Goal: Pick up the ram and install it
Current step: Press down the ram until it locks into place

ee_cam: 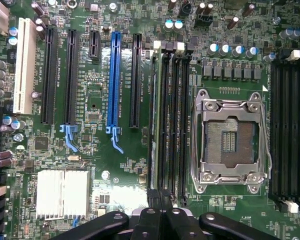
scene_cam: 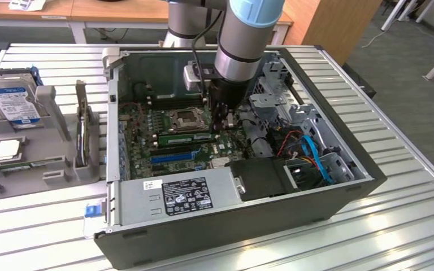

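Observation:
The ram [scene_cam: 183,138] is a narrow green stick standing on edge in a black memory slot beside the silver processor socket [scene_cam: 185,119]. In the wrist view the ram [ee_cam: 155,125] appears as a thin edge running along the outermost slot of the bank, straight up to the fingertips. My gripper [scene_cam: 219,126] reaches down into the open computer case at the ram's end towards the exterior view's right. The gripper [ee_cam: 159,197] is shut, with its tips over that end of the stick. Whether they pinch the board or just rest on it cannot be made out.
The grey computer case [scene_cam: 338,186] lies open on a slatted metal table, with a power supply [scene_cam: 179,195] at the front and blue cables [scene_cam: 319,161] at the exterior view's right. A grey holder [scene_cam: 59,169] on the exterior view's left carries a hard drive [scene_cam: 9,101] and a square chip [scene_cam: 4,149].

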Controlling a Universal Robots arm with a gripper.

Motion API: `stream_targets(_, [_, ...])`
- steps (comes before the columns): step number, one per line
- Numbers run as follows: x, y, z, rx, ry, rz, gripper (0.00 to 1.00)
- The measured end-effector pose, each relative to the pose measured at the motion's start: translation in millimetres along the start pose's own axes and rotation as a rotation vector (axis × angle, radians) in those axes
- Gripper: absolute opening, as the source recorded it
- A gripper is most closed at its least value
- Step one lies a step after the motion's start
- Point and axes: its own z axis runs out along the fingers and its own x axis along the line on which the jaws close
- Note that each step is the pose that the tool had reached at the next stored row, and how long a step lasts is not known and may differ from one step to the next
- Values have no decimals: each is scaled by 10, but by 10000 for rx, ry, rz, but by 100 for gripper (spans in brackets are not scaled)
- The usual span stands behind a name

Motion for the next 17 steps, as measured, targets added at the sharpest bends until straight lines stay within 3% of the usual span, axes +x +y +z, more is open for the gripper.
stream_targets(11, [-13,10,-214,-2,2,0,10])
stream_targets(17, [-15,12,-248,0,0,0,10])
